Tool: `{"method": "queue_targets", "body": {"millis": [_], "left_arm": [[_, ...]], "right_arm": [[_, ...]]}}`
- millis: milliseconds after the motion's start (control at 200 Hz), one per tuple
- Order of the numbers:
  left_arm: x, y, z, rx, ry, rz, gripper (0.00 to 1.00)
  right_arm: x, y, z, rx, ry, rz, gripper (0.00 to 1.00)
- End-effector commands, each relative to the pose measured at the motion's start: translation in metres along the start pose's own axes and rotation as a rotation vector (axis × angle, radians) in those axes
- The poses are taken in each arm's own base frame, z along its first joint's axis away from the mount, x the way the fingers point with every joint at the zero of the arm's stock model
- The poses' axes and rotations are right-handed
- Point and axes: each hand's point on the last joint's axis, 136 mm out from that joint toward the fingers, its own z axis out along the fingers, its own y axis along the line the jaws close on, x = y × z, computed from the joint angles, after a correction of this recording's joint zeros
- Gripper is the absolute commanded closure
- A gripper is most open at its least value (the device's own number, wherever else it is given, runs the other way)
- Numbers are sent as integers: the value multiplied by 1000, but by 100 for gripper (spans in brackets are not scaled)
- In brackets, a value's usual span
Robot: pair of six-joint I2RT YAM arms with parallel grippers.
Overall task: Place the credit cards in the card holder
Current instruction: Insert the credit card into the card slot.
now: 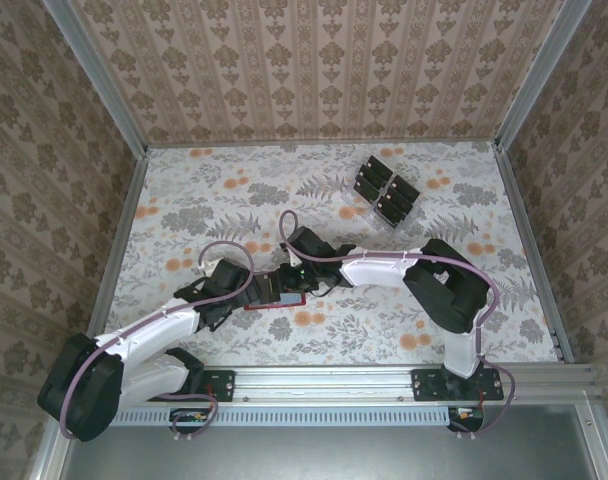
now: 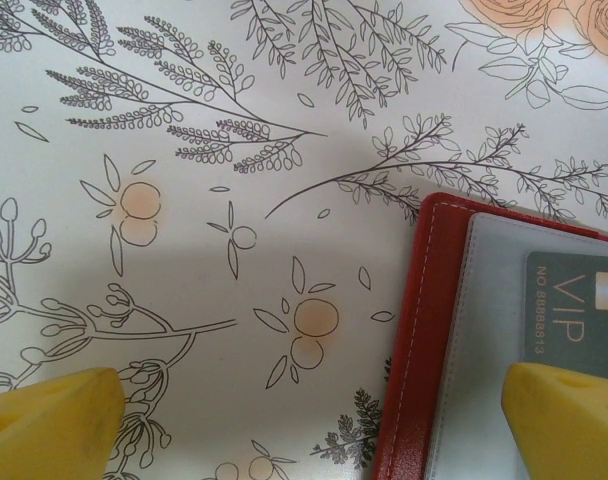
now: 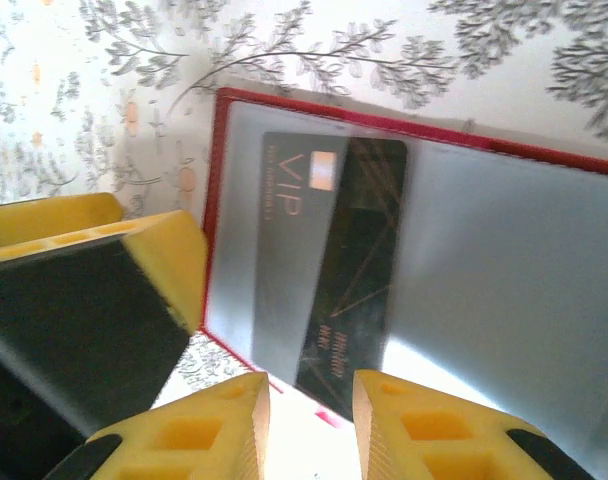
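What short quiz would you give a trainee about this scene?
1. True or false: the card holder lies shut.
2. Where do the other credit cards stand? A: on the far side of the table; B: at its near left corner; C: stacked on the holder.
3. Fill in: the card in the holder reads ___.
Key: 1 false; 2 A; 3 VIP.
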Motion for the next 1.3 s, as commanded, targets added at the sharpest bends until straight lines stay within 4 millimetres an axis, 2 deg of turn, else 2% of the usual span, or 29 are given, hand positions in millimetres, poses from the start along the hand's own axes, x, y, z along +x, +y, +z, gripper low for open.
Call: {"method": "queue_targets", "body": {"millis": [0, 185, 450, 850, 1295], "left_arm": [[5, 1, 2, 2, 13, -7, 0], [5, 1, 2, 5, 12, -8, 0], [8, 1, 5, 12, 18, -13, 0], [16, -4, 10, 24, 29, -12, 0], [21, -11, 13, 36, 29, -9, 0]], "right_arm": [[6, -17, 4, 58, 15, 22, 71], [8, -19, 12, 46, 31, 42, 73], [11, -11, 21, 23, 57, 40, 77], [16, 2, 31, -6, 80, 38, 88], [18, 21, 43, -61, 101, 42, 88]]}}
